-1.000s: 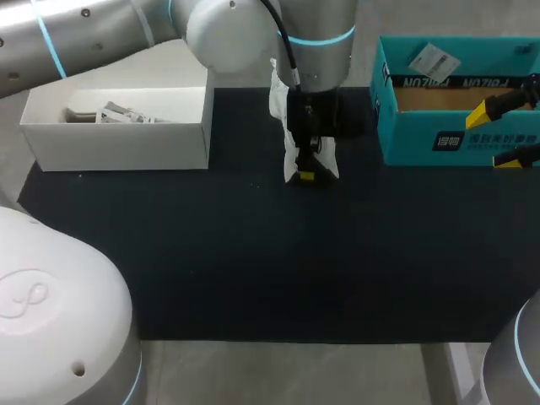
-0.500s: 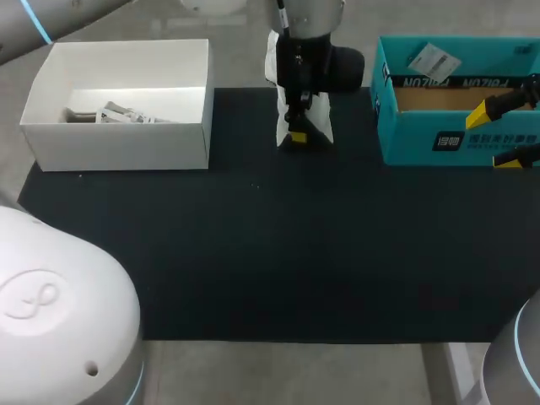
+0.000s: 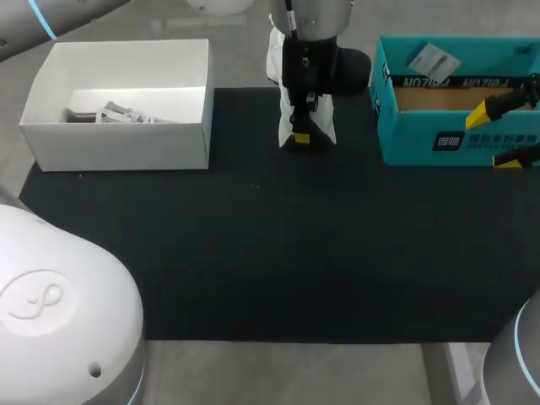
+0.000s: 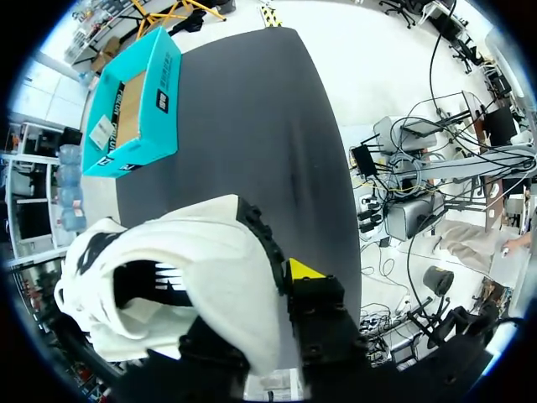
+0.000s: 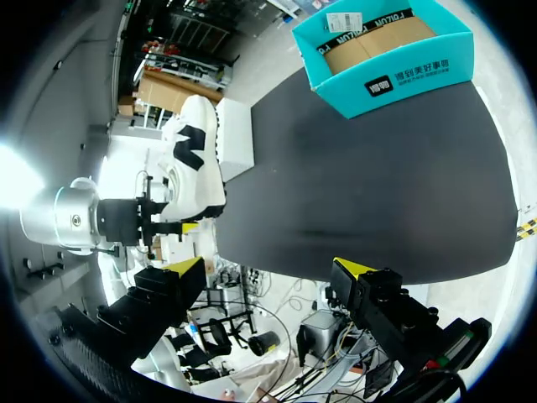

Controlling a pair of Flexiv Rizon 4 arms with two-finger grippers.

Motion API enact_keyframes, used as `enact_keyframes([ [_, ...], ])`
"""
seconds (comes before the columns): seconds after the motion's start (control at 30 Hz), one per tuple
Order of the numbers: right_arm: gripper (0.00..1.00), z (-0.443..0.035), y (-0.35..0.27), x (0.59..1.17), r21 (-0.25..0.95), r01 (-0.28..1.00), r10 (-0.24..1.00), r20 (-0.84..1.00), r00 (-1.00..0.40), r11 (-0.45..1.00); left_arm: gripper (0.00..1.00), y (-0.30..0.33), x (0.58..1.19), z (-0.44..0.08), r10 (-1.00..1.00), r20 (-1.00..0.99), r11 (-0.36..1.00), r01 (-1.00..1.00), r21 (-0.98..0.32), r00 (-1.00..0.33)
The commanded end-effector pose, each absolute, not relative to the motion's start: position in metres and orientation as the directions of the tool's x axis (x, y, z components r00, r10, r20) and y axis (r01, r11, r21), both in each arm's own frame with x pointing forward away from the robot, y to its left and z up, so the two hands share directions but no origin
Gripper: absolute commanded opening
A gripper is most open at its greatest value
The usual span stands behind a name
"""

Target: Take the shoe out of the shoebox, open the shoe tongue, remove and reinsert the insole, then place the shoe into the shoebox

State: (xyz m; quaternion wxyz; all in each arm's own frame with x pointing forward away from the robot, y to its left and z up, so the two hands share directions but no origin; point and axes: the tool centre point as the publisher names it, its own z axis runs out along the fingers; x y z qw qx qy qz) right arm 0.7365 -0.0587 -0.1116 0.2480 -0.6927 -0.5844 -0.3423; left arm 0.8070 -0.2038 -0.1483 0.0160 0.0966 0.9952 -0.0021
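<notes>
Left gripper pinched on the white shoe, fingers either side of its wall near the opening, shoe apparently held clear of the black mat. Likely light, soft and yielding in the upper, stiffer at the sole; safest taken by the collar or heel rim, not the floppy tongue. To the right of that gripper, a short way off, the teal shoebox, open-topped. Right gripper spread wide, holding nothing, shoebox ahead of it.

Bright, even light, seemingly overhead; strong glare in the right wrist view.
</notes>
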Motion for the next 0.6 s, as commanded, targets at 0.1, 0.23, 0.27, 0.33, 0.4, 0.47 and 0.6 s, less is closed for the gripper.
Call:
enact_keyframes([
  [0.1,1.00,-0.112,-0.058,0.736,0.057,0.979,0.641,0.763,0.084,-0.196,0.00,-0.179,0.821,-0.141,0.259,0.021,0.965,0.258,-0.043,-0.966],
  [0.23,1.00,-0.112,-0.058,0.736,0.057,0.979,0.641,0.763,0.084,-0.196,0.00,-0.157,0.832,-0.140,0.369,0.114,0.929,0.368,-0.027,-0.922],
  [0.27,1.00,-0.112,-0.058,0.736,0.057,0.979,0.641,0.763,0.084,-0.196,0.00,-0.151,0.836,-0.140,0.367,0.123,0.930,0.365,-0.039,-0.922],
  [0.33,1.00,-0.112,-0.058,0.736,0.057,0.979,0.641,0.763,0.084,-0.196,0.00,-0.139,0.842,-0.142,0.430,0.179,0.902,0.427,-0.060,-0.885],
  [0.4,1.00,-0.112,-0.058,0.736,0.057,0.979,0.641,0.763,0.084,-0.196,0.00,-0.128,0.851,-0.145,0.438,0.206,0.898,0.437,-0.054,-0.875],
  [0.47,1.00,-0.112,-0.058,0.736,0.057,0.979,0.641,0.763,0.084,-0.196,0.00,-0.116,0.861,-0.148,0.425,0.207,0.904,0.424,-0.051,-0.881],
  [0.6,1.00,-0.112,-0.058,0.736,0.057,0.979,0.641,0.763,0.084,-0.196,0.00,-0.092,0.877,-0.149,0.404,0.188,0.912,0.410,-0.006,-0.895],
])
